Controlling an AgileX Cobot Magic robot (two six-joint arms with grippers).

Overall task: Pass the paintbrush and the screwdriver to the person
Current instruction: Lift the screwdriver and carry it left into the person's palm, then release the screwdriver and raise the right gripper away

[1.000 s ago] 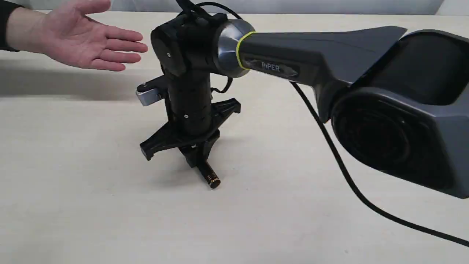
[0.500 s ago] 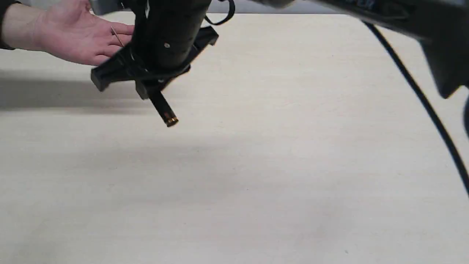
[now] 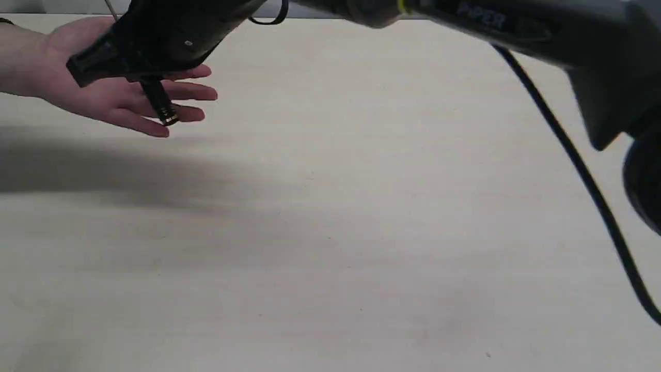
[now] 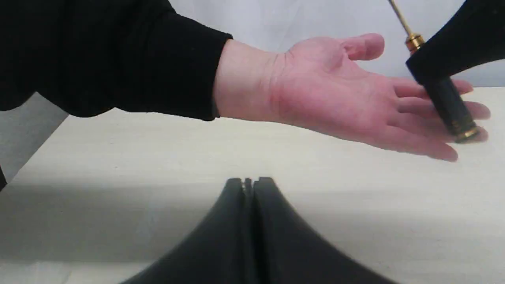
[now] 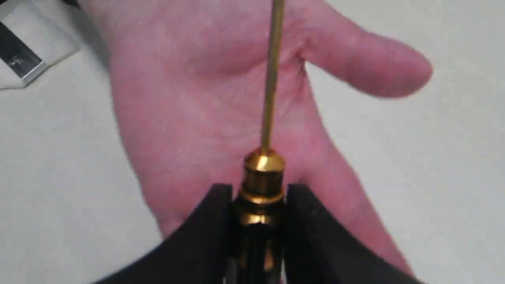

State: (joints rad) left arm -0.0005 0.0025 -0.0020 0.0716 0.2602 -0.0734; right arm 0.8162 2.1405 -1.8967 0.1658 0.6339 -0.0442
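Pinching the screwdriver (image 5: 262,178), right jaws; left jaws, wrist view only, pressed together.

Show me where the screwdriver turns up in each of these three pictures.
Exterior view: screwdriver upper left, its handle end hanging over the person's hand.
Left wrist view: screwdriver crossing in front of the hand.
Right wrist view: screwdriver clamped in the right claw, shaft over the palm.
Shared landmark: the open hand.

A pale beige table (image 3: 361,232) with faint wood grain spreads across the exterior view, a broad soft shadow (image 3: 113,175) lying over its left part, while a plain light grey wall (image 4: 276,19) stands beyond its far edge.
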